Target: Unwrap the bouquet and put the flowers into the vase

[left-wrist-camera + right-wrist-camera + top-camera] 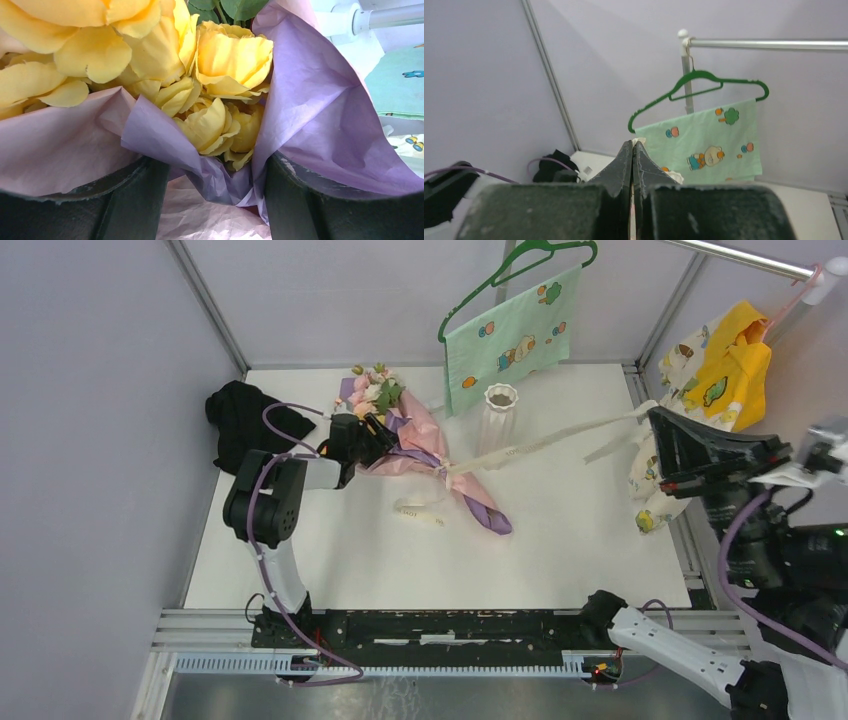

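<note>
bouquet (pixel 420 445) lies on its side on the bench (pixel 560 530), at 11 o'clock from bench centre, flowers (pixel 372 390) pointing to 11, paper tail to 5. It is fully in its purple-pink paper.

My left tool (pixel 372 436) has jaws wide apart around the wrapped bundle just below the heads, with paper pressed on both fingers. I judge that a grip.

My right tool (pixel 632 150) is closed tight, far out at 3 o'clock. It seems to pinch the cream ribbon (pixel 560 435), which runs taut from the bouquet's tie. My read is untying underway; I can't tell if the knot is loose.

A ribbon scrap (pixel 420 512) lies at 6 of the bouquet. The vase (pixel 500 420) stands upright just beside the bouquet at 3, no flowers in it.

Left to do: ribbon off, paper off, flowers into the vase.
</note>
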Robot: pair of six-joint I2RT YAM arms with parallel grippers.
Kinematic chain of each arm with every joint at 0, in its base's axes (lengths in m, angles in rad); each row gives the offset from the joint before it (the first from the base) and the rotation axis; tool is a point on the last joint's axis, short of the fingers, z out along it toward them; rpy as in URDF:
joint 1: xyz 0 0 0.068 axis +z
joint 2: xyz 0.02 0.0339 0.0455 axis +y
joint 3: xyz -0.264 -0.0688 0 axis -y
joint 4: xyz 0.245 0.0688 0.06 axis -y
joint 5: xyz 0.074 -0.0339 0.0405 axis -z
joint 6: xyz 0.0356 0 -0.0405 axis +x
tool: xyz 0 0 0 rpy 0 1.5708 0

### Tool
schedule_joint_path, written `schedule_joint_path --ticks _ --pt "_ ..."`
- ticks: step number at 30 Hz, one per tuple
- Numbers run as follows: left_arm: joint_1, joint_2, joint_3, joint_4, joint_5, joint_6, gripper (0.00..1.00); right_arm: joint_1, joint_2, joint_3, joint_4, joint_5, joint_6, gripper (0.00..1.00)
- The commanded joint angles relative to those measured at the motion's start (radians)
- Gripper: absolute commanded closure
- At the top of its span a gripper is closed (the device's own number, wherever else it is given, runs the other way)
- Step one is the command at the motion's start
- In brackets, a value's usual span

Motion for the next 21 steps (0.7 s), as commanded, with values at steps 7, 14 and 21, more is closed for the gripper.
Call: schedule_joint_path --ticks 7,14,21 --pt "-0.025 -0.196 -0.053 -0.295 -0.078 0.091 0.25 -0.004 0.21 -0.1 -0.188 0.364 0.131 0.84" --pt "-0.136 -0.394 0.01 -0.465 -0.203 0.132 0.18 -0.003 0.337 -0.167 -0.285 0.539 0.193 0.3" --pt "-0.177 -0.576 -0.04 -0.513 -0.233 0.127 0.17 -0.003 0.367 -0.329 -0.085 0.244 0.14 0.32"
